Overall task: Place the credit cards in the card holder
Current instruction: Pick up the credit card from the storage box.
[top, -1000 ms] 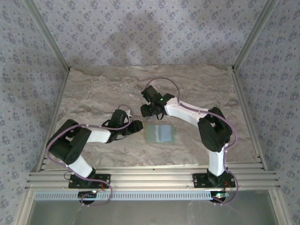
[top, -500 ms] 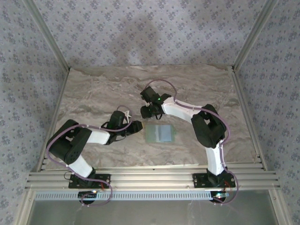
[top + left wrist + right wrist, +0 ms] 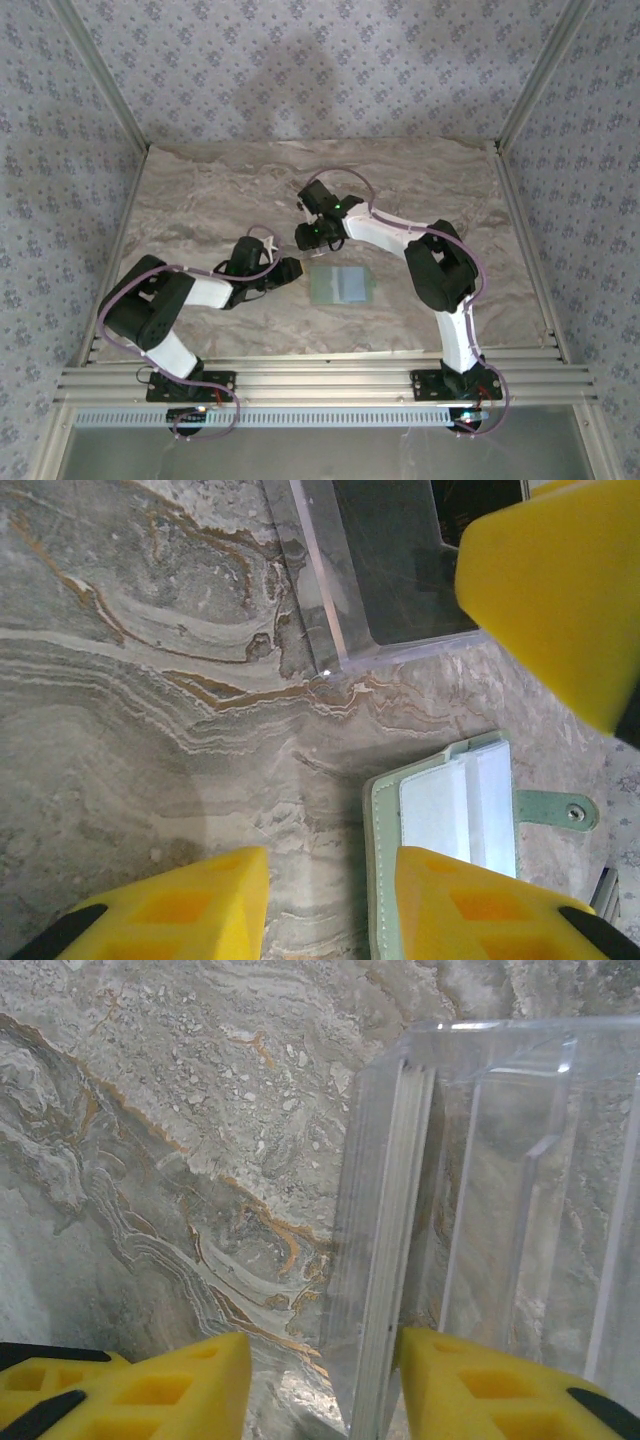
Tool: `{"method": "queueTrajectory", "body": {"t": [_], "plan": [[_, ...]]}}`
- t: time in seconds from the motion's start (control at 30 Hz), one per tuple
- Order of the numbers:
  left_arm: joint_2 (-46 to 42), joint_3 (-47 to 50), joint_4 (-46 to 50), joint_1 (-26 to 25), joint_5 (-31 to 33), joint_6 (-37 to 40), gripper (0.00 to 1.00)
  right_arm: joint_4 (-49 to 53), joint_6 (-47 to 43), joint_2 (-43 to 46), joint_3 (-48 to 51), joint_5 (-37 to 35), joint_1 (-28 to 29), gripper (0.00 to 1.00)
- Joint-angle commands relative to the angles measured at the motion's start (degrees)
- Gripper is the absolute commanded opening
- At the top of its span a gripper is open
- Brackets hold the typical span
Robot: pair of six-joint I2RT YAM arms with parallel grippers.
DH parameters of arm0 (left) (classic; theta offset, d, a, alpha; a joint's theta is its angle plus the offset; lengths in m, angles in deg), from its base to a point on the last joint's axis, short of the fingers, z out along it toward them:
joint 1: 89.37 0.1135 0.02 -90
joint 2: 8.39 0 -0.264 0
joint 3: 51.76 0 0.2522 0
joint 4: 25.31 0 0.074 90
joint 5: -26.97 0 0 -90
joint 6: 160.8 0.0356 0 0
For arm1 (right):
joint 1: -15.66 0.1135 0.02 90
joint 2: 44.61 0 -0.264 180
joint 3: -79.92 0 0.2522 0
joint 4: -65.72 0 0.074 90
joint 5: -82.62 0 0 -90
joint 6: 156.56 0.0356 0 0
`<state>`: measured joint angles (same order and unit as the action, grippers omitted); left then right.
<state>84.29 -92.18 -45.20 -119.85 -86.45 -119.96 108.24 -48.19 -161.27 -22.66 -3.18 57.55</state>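
The card holder [image 3: 340, 285] lies open on the marble table, pale green with white inner pockets [image 3: 455, 815] and a snap tab. My left gripper [image 3: 330, 910] hovers open at its left edge, one finger [image 3: 470, 900] above the holder's border, the other above bare table. My right gripper [image 3: 325, 1390] is open and straddles the upright wall of a clear plastic box [image 3: 480, 1190]. Thin pale layered edges [image 3: 385, 1260] stand against that wall; I cannot tell whether they are credit cards. A dark flat shape [image 3: 400, 570] shows inside the clear box.
The right gripper's yellow finger [image 3: 550, 590] hangs just beyond the card holder in the left wrist view. The two grippers [image 3: 292, 267] [image 3: 306, 236] are close together, the left one left of the holder, the right one behind it. Metal rails run along the table's near edge [image 3: 320, 385].
The right arm's elbow has swung left and its gripper has shifted slightly left and lower. The left arm has barely moved.
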Motion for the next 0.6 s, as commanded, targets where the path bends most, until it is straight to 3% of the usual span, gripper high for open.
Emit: {"method": "queueTrajectory", "body": {"t": [0.0,0.57], "plan": [[-0.31,1.49,3.92,0.82,0.74,0.47,0.39,1.61,-0.64,-1.16,-0.99,2.78,-0.53,0.43],[2.31,1.78,1.92,1.70,0.13,0.18,0.38,-0.41,-0.69,0.64,1.14,7.37,-2.15,0.37]]}}
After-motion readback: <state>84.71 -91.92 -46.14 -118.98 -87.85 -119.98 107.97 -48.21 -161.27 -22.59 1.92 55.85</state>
